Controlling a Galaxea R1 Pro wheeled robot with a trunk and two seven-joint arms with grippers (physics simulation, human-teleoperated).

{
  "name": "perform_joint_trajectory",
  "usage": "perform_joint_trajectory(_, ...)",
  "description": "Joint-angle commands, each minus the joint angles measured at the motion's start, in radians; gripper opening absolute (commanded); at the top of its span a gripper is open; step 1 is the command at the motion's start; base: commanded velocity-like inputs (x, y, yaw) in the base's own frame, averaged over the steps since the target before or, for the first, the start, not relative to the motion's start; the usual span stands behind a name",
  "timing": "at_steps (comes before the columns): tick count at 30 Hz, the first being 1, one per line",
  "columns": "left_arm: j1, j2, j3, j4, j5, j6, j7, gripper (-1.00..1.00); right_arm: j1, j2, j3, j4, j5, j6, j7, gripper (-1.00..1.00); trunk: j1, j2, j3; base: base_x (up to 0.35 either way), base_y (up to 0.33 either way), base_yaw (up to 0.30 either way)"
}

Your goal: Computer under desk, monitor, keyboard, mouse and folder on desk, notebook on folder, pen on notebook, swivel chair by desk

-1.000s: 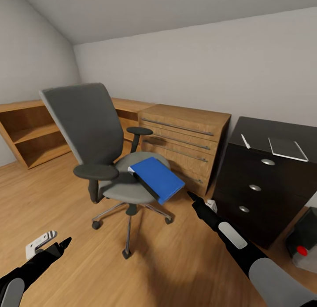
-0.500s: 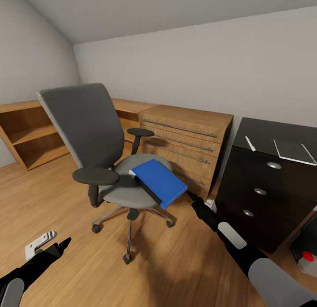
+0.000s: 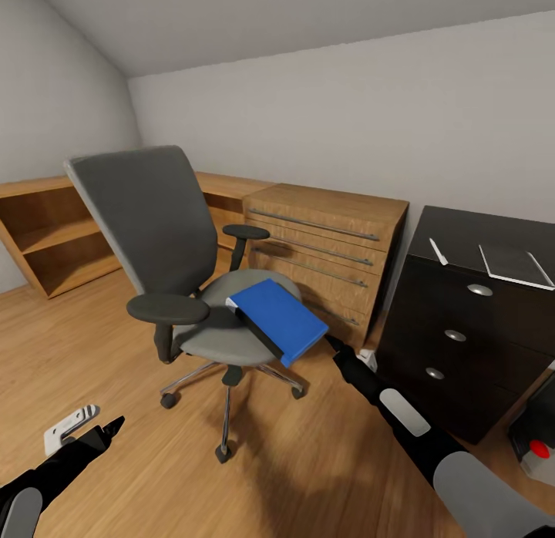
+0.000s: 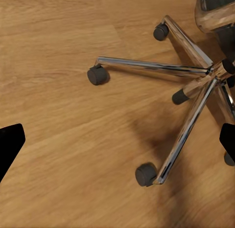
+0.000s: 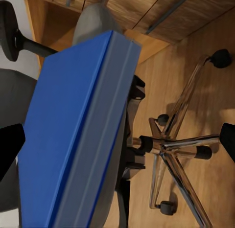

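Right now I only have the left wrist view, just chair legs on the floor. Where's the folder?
Observer: The folder lies on the chair seat, overhanging its front edge.
Operator: And my right pincer?
Observer: The right pincer is open and right by the folder's near corner. I cannot tell if they touch.
Operator: Anything on the desk yet?
Observer: The notebook lies on the desk, with the pen beside it, apart.
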Motion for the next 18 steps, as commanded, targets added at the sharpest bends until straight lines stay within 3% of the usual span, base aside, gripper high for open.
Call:
perform_joint_trajectory(1,-0.001,0.000,0.001,-0.001,0.009,0.006,0.005,1.00,-0.001,0.001,0.005,0.000,-0.010,0.001,0.002,1.00,0.000,0.000,-0.001,0.000,0.000,0.000)
perform_joint_trajectory(18,-0.001,0.000,0.001,-0.001,0.009,0.007,0.005,1.00,-0.001,0.013,0.007,0.001,-0.010,0.001,0.000,1.00,0.000,0.000,-0.001,0.045,0.026,0.000)
